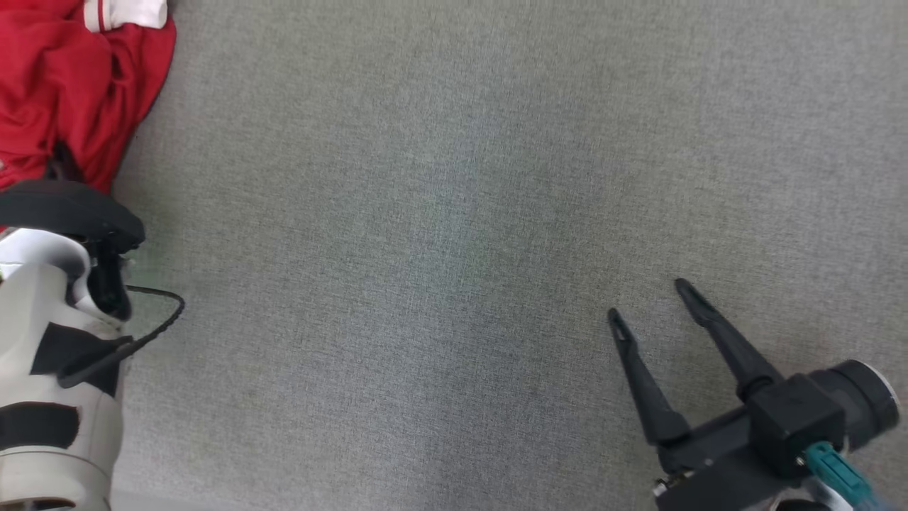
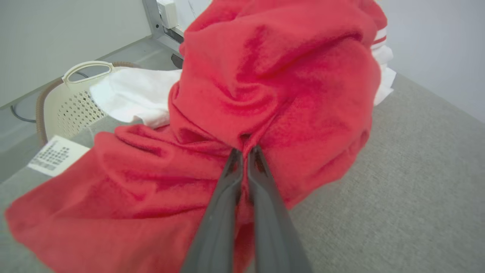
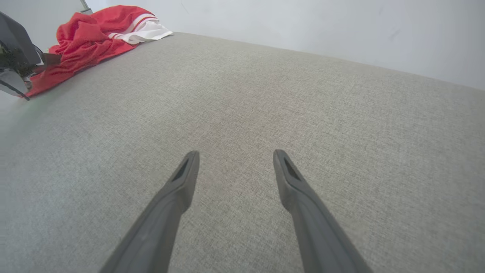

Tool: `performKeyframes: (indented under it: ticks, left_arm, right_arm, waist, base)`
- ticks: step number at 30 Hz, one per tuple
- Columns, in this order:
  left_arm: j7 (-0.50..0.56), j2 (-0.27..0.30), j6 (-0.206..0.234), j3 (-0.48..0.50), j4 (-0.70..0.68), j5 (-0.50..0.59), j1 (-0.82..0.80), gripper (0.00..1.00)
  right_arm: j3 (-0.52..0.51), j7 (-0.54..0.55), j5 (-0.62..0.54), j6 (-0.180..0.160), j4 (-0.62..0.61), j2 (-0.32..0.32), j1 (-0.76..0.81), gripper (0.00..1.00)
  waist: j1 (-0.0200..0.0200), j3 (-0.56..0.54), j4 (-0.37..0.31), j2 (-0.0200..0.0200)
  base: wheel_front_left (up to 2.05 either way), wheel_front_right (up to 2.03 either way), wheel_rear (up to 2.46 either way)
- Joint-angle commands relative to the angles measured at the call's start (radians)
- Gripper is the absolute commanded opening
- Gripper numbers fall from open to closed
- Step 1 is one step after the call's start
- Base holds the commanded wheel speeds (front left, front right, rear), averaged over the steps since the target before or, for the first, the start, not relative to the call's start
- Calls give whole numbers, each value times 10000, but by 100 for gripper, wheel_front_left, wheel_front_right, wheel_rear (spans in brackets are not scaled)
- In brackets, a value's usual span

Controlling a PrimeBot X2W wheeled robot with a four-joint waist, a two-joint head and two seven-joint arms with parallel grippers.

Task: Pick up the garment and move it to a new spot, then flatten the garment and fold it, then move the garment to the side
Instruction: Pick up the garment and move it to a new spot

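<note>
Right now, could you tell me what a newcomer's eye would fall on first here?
The red garment with white trim, heaped at the far left of the grey surface, stands out first. The left hand is shut on a fold of it, while the right hand is open at the lower right.
</note>
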Motion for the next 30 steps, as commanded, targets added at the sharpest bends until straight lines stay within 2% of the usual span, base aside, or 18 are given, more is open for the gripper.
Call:
performKeyframes:
  ticks: [1,15,22,30]
  left_arm:
    - [-72,91,-83,-76,7,129,-138,0]
    - [21,1478,-420,-1005,-447,944,-216,0]
    - [150,1653,-614,-1398,-1165,1049,-306,0]
    - [-181,1233,-783,-1433,-3879,201,210,0]
  right_arm:
    - [59,-117,116,-23,132,102,-170,100]
    - [586,-2125,1010,-23,3205,1107,-1091,100]
    - [574,-2827,1397,-23,4173,1294,-1090,100]
    - [610,-3407,1996,-23,4909,1304,-1238,100]
  waist:
    - [0,-259,-79,0]
    - [0,-2955,-823,0]
    - [0,-3987,-1160,0]
    - [0,-4818,-2017,0]
  base:
    - [0,0,0]
    - [0,0,0]
    - [0,0,0]
    - [0,0,0]
